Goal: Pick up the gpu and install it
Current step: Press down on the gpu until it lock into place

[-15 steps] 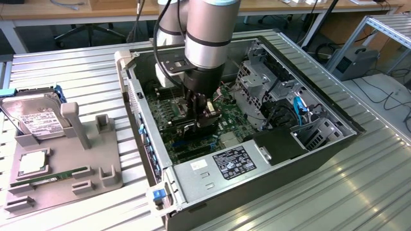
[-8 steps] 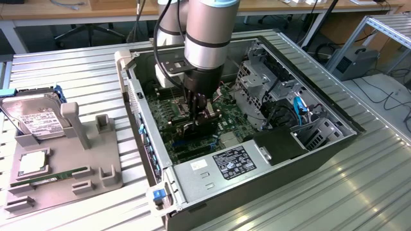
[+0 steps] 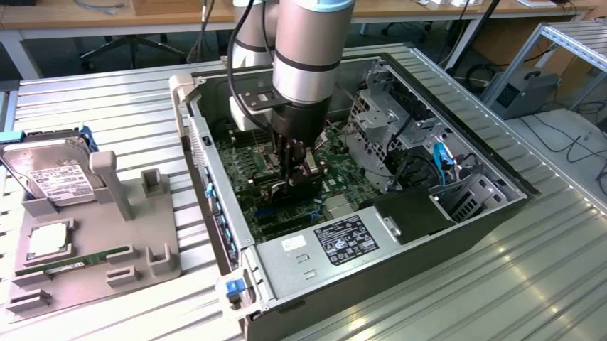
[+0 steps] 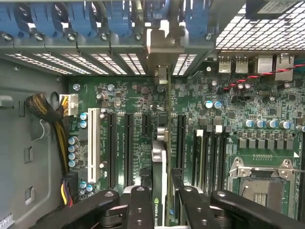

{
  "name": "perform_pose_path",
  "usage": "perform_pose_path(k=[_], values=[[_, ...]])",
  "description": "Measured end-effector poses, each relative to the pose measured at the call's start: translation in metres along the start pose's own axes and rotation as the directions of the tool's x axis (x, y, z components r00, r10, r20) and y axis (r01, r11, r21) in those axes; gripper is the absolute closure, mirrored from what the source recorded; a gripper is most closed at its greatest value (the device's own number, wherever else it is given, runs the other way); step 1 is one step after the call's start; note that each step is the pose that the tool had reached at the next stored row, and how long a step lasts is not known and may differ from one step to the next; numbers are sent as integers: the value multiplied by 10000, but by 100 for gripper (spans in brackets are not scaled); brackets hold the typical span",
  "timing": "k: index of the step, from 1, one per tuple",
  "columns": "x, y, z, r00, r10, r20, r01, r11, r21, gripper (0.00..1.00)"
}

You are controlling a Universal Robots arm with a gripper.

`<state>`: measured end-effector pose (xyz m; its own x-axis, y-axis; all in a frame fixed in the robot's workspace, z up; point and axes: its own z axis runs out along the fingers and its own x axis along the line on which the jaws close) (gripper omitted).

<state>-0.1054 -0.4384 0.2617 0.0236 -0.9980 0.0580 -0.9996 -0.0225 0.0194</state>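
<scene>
The arm is down inside the open grey desktop computer case [image 3: 474, 220], which lies on its side on a ribbed silver metal table [image 3: 104, 114]. The black two-finger gripper [image 3: 296, 177] hangs over the green motherboard [image 3: 284, 213], and in the wrist view its black fingers [image 4: 138, 205] are closed part-way on the thin flat black graphics card [image 4: 159, 186], seen edge-on between them. The card stands upright over the long black expansion slots [image 4: 119, 148], its silver metal bracket [image 4: 162, 45] up against the slotted rear wall of the case beneath a row of blue plastic latches [image 4: 81, 19]. Whether it is fully seated I cannot tell.

Off to the exterior view's left, a grey plastic parts holder [image 3: 142, 256] sits on the table carrying a silver hard drive with a white label [image 3: 52, 177], a square silver processor chip [image 3: 47, 241] and a narrow green memory stick [image 3: 81, 261].

The table top shines with light reflections at the exterior view's right. Behind it runs a wooden workbench [image 3: 142, 14], with cables on the floor and an aluminium frame [image 3: 559, 50] at the far right.
</scene>
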Motion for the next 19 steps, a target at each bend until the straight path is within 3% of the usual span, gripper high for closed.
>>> perform_pose_path(k=[7, 11, 19], values=[[5, -1, 17, 10000, 1, -14, -1, 10000, 4, 74], [4, -2, 50, 10000, 2, -87, -2, 10000, 1, 74], [3, -2, 60, 10000, 4, -90, -4, 10000, 2, 74]])
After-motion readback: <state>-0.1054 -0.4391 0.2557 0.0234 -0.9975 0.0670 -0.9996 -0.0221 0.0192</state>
